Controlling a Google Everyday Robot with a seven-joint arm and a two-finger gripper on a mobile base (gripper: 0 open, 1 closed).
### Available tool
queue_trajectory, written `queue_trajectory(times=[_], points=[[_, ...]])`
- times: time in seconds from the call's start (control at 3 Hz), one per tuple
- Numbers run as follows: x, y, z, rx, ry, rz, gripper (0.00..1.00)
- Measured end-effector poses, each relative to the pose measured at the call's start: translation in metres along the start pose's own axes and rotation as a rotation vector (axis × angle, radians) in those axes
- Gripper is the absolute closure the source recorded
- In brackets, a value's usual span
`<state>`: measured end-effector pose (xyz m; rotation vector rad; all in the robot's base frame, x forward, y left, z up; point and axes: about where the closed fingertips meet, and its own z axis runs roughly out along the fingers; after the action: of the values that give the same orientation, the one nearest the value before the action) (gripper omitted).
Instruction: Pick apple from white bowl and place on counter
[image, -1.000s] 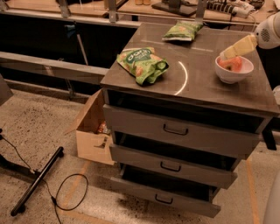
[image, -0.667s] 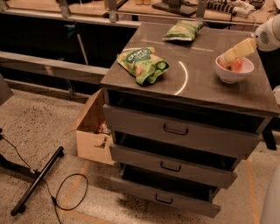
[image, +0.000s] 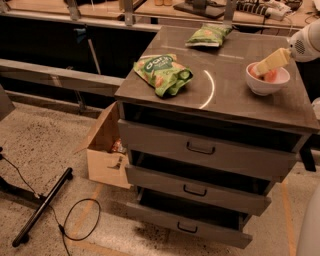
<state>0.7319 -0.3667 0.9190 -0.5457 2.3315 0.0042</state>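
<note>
Little changes since the earlier frame; we note only marginal arm motion. On the counter (image: 220, 100) stands the white bowl (image: 265, 89), with the apple (image: 270, 75) inside it. The gripper (image: 256, 69) reaches into the bowl; we cannot tell its state. Lift and placement remain.

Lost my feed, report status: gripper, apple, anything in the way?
Gripper inside white bowl, at apple. Apple in bowl. Green bags on counter, well apart.

White logo lettering on nearer green snack bag (image: 161, 73), unreadable, jaws dipped into white bowl (image: 264, 88)
</note>
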Motion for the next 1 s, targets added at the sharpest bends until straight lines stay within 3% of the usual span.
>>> queue_trajectory(times=[0.67,1.0], points=[[0.0011,0.0027,0.0023,-0.008,0.002,0.003,0.69],[0.0066,0.0071,0.0,-0.02,0.016,0.015,0.68]])
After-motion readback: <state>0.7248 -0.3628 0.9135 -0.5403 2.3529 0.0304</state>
